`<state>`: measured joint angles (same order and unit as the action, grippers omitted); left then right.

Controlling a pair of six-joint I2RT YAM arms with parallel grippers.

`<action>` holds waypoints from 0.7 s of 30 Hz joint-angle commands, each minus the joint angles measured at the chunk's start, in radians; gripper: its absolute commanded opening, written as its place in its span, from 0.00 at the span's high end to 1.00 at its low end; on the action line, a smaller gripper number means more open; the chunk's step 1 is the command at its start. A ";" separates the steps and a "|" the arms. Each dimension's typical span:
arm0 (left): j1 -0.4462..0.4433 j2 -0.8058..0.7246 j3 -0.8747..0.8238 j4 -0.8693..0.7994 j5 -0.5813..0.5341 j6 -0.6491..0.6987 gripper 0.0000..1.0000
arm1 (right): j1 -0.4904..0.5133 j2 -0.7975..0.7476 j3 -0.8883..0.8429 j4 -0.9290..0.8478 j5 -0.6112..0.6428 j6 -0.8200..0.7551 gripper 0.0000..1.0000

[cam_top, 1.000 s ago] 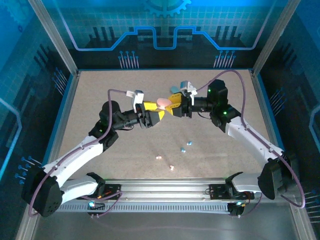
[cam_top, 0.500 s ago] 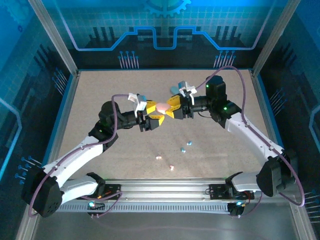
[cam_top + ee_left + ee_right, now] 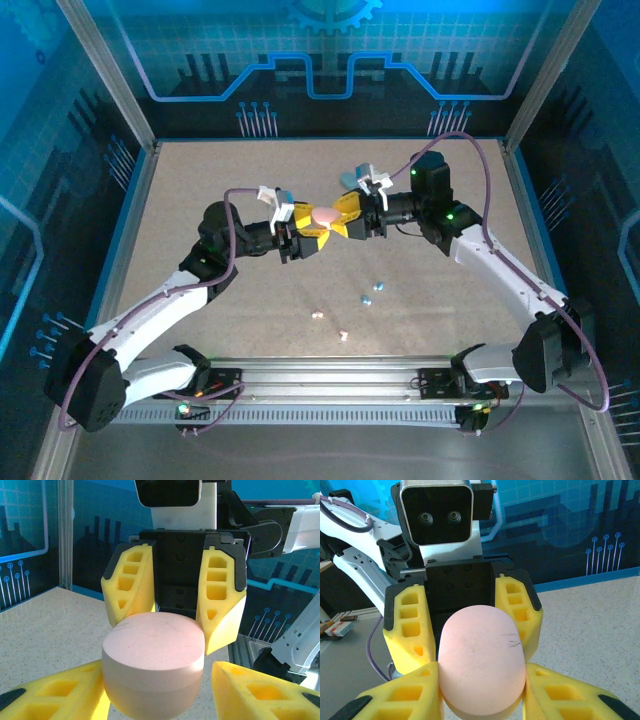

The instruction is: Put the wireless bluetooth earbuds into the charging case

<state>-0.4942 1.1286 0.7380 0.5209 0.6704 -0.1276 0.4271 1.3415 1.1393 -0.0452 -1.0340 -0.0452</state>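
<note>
Pink charging case (image 3: 326,214) pinched in right gripper (image 3: 340,216), clear of table (image 3: 200,180). Left gripper (image 3: 308,232) straddles case from opposite side, jaws apart: one pad touching, gap at other. Earbuds (image 3: 365,298) loose on table, nearer arm bases than case.

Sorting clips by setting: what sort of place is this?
Likely a lab robot test cell: an aluminium-framed enclosure with blue circuit-pattern panels, and two robot arms mounted on a rail at a table.

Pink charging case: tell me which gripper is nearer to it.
Right. The right gripper is clamped on the pink charging case from the right side; the left gripper straddles it from the opposite side, with a sliver of gap at one of its fingers.
</note>
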 commanded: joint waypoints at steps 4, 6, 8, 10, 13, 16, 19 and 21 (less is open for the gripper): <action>-0.005 0.003 0.035 0.021 0.018 0.010 0.48 | 0.019 0.007 0.034 -0.030 -0.020 -0.033 0.63; -0.005 0.002 0.037 0.021 0.020 0.009 0.50 | 0.019 0.007 0.032 -0.027 -0.022 -0.034 0.62; -0.006 0.002 0.034 0.014 0.021 0.011 0.50 | 0.023 0.005 0.031 -0.022 -0.021 -0.034 0.62; -0.006 0.004 0.034 0.012 0.021 0.012 0.53 | 0.025 0.007 0.031 -0.019 -0.024 -0.029 0.63; -0.007 0.007 0.036 0.008 0.023 0.015 0.56 | 0.025 0.008 0.031 -0.014 -0.025 -0.027 0.62; -0.007 0.007 0.041 -0.018 0.027 0.027 0.58 | 0.025 0.005 0.031 -0.008 -0.026 -0.022 0.62; -0.010 0.007 0.047 -0.056 0.033 0.055 0.62 | 0.025 0.005 0.033 0.001 -0.023 -0.005 0.62; -0.011 0.008 0.054 -0.085 0.038 0.081 0.64 | 0.024 0.005 0.035 0.011 -0.015 0.019 0.61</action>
<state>-0.4946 1.1305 0.7528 0.4854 0.6773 -0.1047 0.4374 1.3422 1.1393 -0.0544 -1.0405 -0.0547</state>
